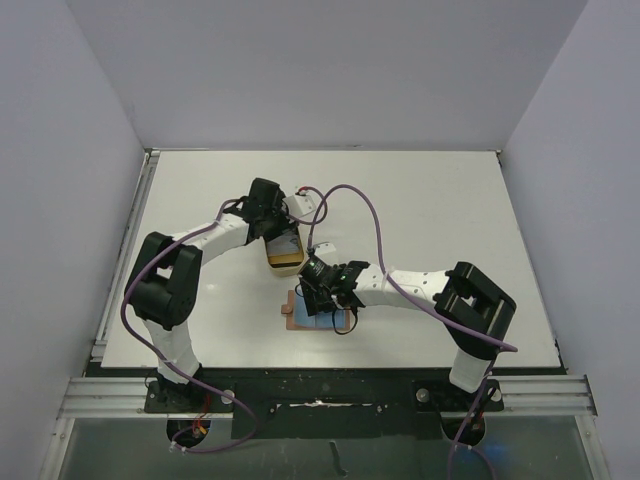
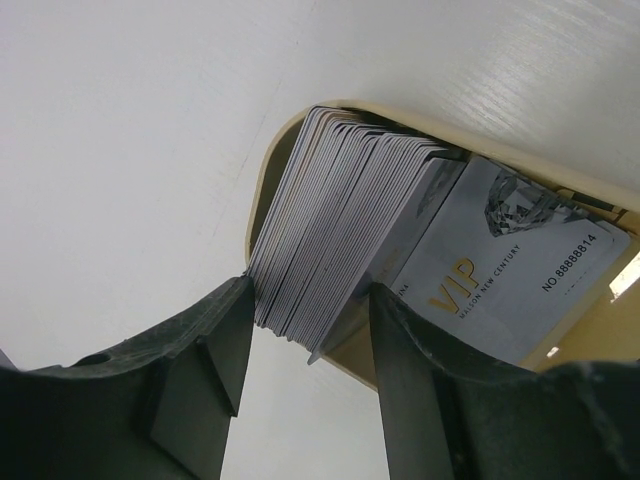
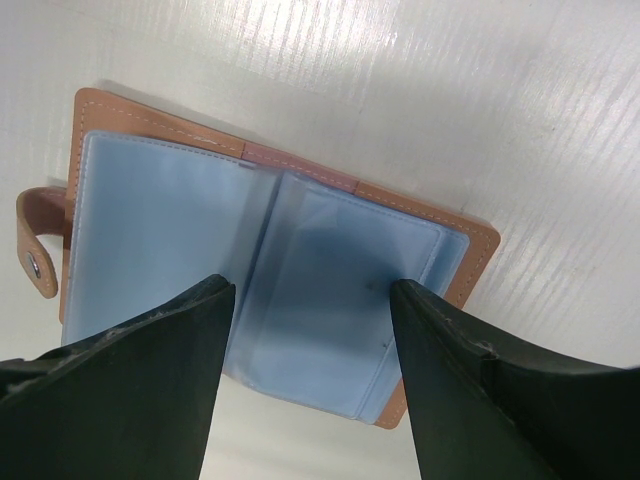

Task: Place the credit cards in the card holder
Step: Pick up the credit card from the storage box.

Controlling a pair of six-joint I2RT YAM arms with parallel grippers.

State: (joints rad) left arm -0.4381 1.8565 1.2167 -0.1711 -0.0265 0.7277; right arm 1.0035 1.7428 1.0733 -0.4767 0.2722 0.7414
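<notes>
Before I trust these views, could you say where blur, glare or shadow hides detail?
Left wrist: the stack of grey plastic cards is sharp, VIP print legible; the dark fingers are soft; glare whitens the right rim of the tan tray. Right wrist: the open brown leather card holder is crisp, its right blue pocket shadowed. Top external: evenly lit.

A white table (image 1: pixel 450 200) sits boxed in by plain pale grey walls (image 1: pixel 330 70), evenly lit

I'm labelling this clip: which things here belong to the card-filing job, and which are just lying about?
Job:
credit cards, in a stack
card holder, lying open

Just there:
tan tray, holding the stack
white table
</notes>
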